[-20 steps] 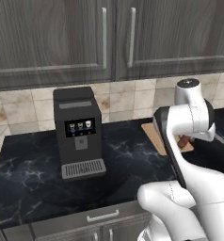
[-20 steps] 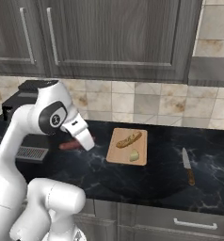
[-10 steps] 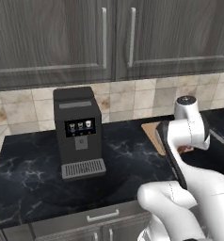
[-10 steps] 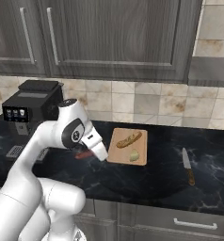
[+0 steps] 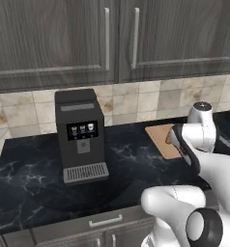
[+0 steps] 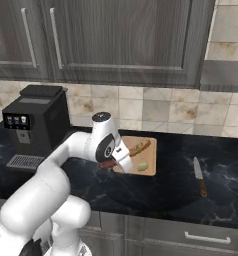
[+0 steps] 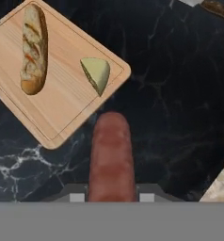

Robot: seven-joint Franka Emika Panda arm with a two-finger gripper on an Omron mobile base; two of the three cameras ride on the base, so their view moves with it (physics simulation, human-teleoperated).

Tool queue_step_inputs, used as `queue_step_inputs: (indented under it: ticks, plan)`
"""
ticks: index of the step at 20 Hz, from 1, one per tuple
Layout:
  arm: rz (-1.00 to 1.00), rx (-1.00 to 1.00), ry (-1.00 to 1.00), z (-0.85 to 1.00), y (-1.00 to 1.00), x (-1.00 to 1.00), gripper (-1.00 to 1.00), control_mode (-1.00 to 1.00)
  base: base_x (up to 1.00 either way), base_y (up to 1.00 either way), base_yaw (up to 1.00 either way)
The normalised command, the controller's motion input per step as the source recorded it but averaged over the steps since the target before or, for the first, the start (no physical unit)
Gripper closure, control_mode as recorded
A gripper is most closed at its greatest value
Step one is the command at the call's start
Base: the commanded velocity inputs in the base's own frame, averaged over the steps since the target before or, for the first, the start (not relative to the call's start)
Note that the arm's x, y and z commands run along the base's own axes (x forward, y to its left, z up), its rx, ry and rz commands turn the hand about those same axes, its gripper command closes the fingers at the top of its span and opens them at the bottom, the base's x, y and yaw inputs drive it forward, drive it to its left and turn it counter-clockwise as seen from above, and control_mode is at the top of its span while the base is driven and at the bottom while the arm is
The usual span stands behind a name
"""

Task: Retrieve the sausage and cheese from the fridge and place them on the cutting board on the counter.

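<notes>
Red-brown sausage [image 7: 111,157] sits pinched in the gripper [image 7: 111,195], hanging above the black table [image 7: 180,94] just beside the board [image 7: 52,108]. Cheese [image 7: 97,74] lies on that board near its corner, with a tan bread stick [image 7: 33,48] further in. A knife [image 6: 199,175] rests well apart on the table.

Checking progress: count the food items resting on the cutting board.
2 on the cutting board: cheese and a bread stick. The sausage is in the gripper, not on it.

I see the black marble surface [image 6: 171,187] carrying a coffee machine [image 6: 35,124], the cutting board [image 6: 141,156] and a knife [image 6: 199,175].
</notes>
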Motion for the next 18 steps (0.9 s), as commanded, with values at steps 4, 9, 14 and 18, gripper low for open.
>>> queue_step_inputs:
  ticks: [4, 9, 14, 18]
  plan:
    - [0.0, 0.07, 0.0, 0.0, -0.18, 0.57, 1.0, -1.0, 0.0, 0.0, 0.0]
    - [0.0, 0.0, 0.0, -0.07, 0.0, 0.52, 1.0, -1.0, 0.0, 0.0, 0.0]
    - [0.0, 0.0, 0.0, -0.19, -0.01, 0.35, 1.0, -1.0, 0.0, 0.0, 0.0]
    - [0.0, 0.0, 0.0, -0.15, -0.04, 0.34, 1.0, -1.0, 0.0, 0.0, 0.0]
